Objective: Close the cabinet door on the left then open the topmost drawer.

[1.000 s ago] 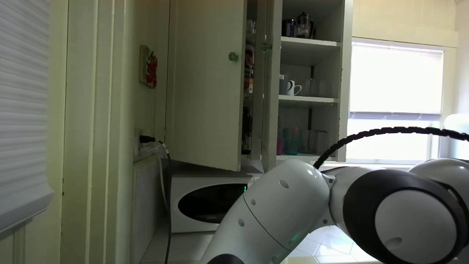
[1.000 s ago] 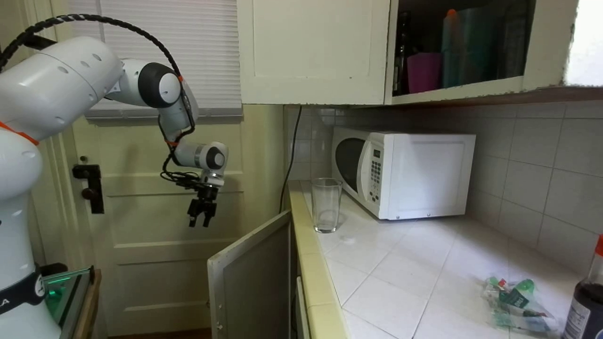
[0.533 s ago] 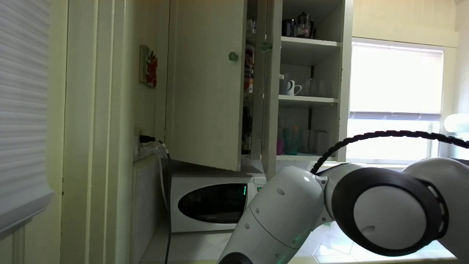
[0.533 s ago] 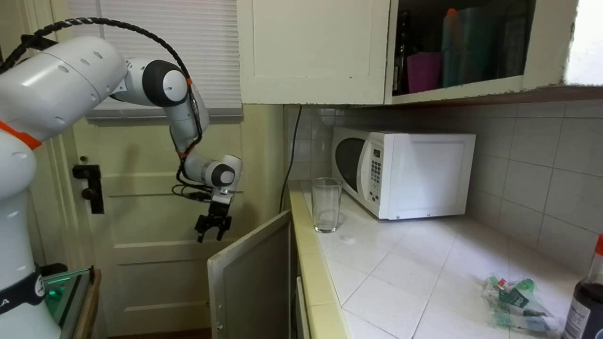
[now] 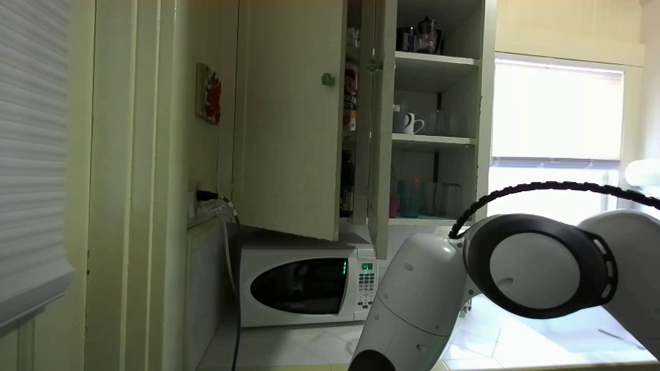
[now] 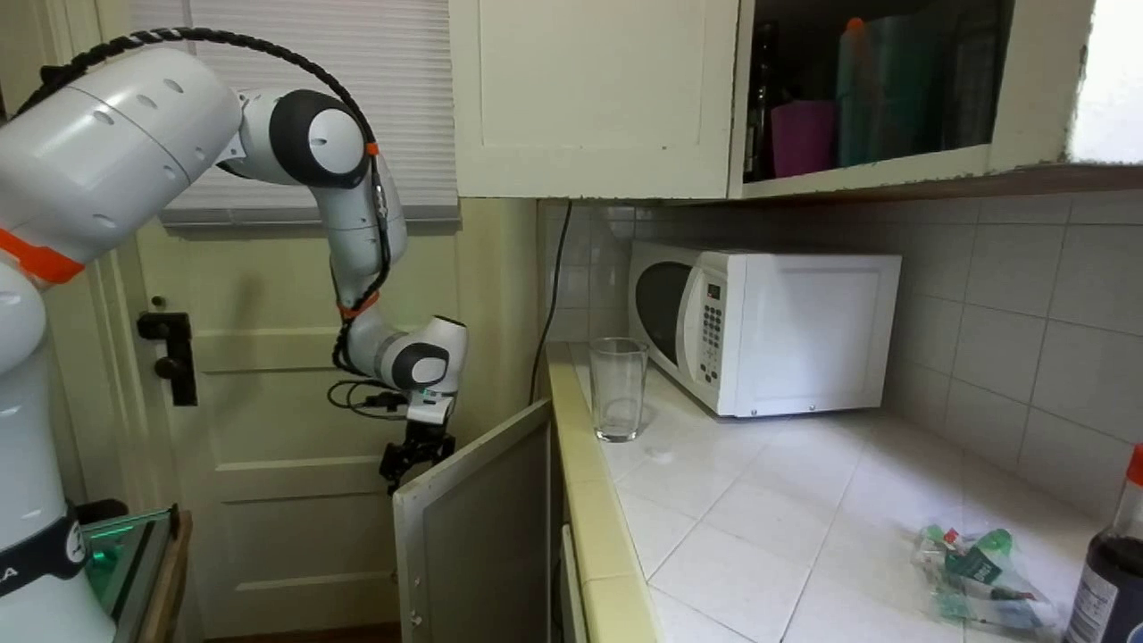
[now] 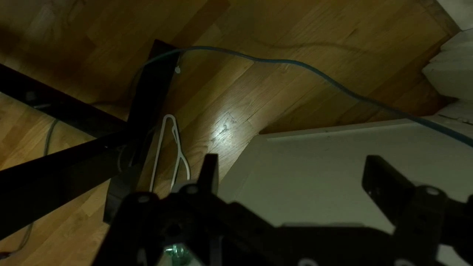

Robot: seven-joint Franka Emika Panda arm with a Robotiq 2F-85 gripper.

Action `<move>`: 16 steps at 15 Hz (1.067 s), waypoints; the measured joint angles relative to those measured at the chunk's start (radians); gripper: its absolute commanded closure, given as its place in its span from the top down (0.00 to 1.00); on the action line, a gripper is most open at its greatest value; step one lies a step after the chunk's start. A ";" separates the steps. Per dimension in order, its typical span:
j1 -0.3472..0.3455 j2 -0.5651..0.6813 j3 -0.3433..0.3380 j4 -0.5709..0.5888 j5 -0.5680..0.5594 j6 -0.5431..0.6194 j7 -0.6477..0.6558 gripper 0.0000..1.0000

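1. My end effector (image 7: 292, 162) is spread wide and pinches nothing.
2. The low cabinet door (image 6: 478, 536) stands open at the edge of the table (image 6: 732, 536), and I hang close to its top; I can't tell if we touch.
3. I think that is the door to shut, so step one isn't done.
4. After that, I should open the top drawer, but I can't pick it out.

On the upper cabinet (image 5: 485, 113), the left door (image 5: 291, 144) stands ajar and the right door (image 5: 382, 154) is swung open. Below, a microwave (image 5: 309, 286) rests on the bench (image 5: 309, 342), the robot arm (image 5: 533, 273) nearer and right, a bright window (image 5: 557, 105) beyond.
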 measured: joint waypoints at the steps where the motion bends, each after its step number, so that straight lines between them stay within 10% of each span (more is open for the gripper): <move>1: -0.002 -0.011 0.000 -0.024 0.000 0.014 -0.007 1.00; 16: 0.114 -0.021 -0.111 -0.053 -0.068 0.074 -0.003 1.00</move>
